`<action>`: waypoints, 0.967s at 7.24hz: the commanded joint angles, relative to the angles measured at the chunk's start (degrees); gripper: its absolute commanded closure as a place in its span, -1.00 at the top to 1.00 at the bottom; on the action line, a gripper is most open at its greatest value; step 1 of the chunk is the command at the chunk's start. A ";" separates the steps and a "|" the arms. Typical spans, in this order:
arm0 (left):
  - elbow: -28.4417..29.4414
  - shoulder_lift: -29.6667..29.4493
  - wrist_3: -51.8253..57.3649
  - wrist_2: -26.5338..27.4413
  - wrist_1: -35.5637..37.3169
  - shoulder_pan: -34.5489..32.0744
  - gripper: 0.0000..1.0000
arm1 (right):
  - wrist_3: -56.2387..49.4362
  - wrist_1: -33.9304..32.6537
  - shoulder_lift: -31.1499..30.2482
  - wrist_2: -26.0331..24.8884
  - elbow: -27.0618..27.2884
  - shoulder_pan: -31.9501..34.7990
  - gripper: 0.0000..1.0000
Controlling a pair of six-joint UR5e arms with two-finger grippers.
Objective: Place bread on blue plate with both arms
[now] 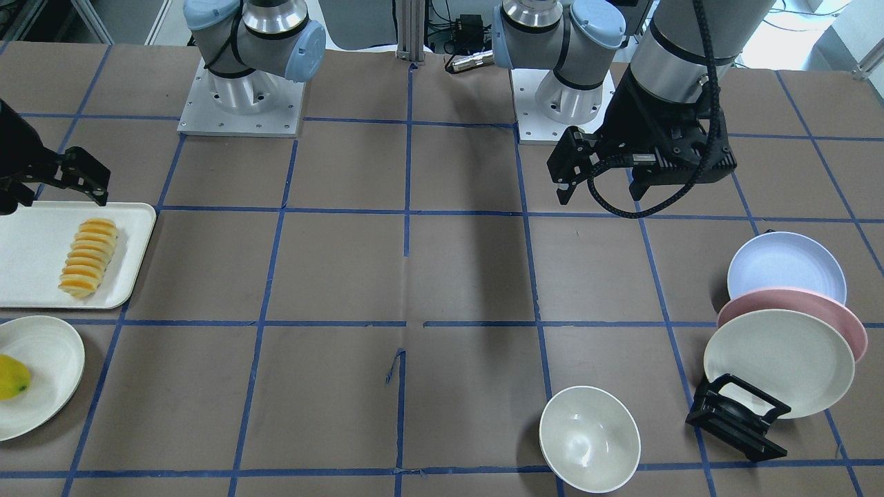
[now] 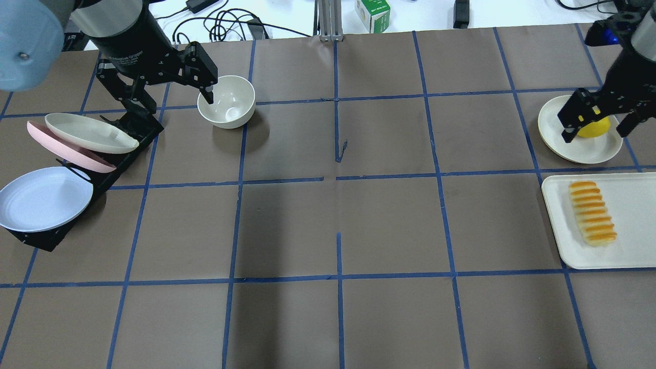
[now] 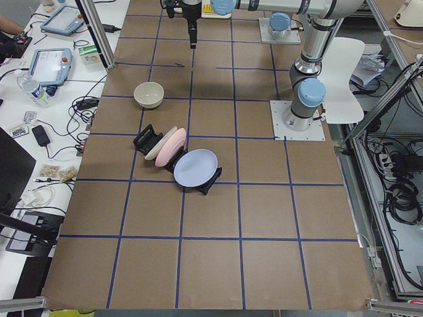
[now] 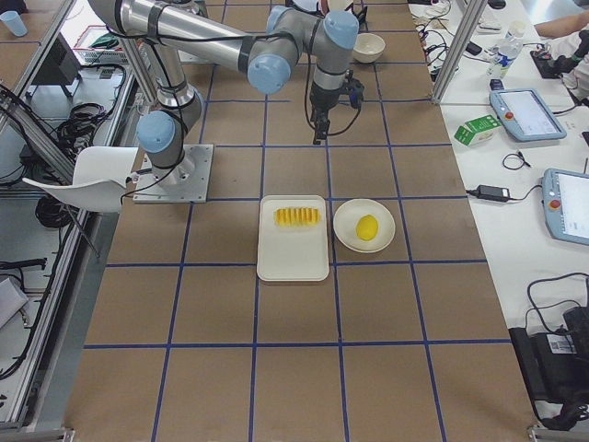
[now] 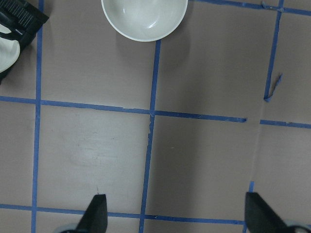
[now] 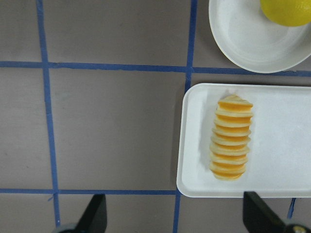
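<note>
The bread [image 1: 88, 257], a sliced orange-topped loaf, lies on a white tray [image 1: 27, 248]; it also shows in the overhead view [image 2: 592, 212] and the right wrist view [image 6: 231, 137]. The blue plate [image 1: 786, 266] leans in a black rack [image 1: 739, 417] and shows in the overhead view [image 2: 43, 199]. My left gripper [image 1: 599, 195] is open and empty, high above the table behind a bowl [image 2: 177, 102]. My right gripper [image 2: 595, 133] is open and empty, hanging above the table, beside the tray [image 1: 52, 197].
A pink plate [image 1: 829, 307] and a cream plate [image 1: 779, 362] lean in the same rack, in front of the blue one. A white bowl [image 1: 589, 438] stands near the rack. A yellow lemon [image 1: 12, 376] sits on a cream plate [image 1: 48, 373] next to the tray.
</note>
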 commanded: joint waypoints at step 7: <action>-0.18 1.05 -0.78 4.27 -2.60 25.77 1.00 | -14.85 -23.76 0.97 1.76 20.12 -12.85 1.00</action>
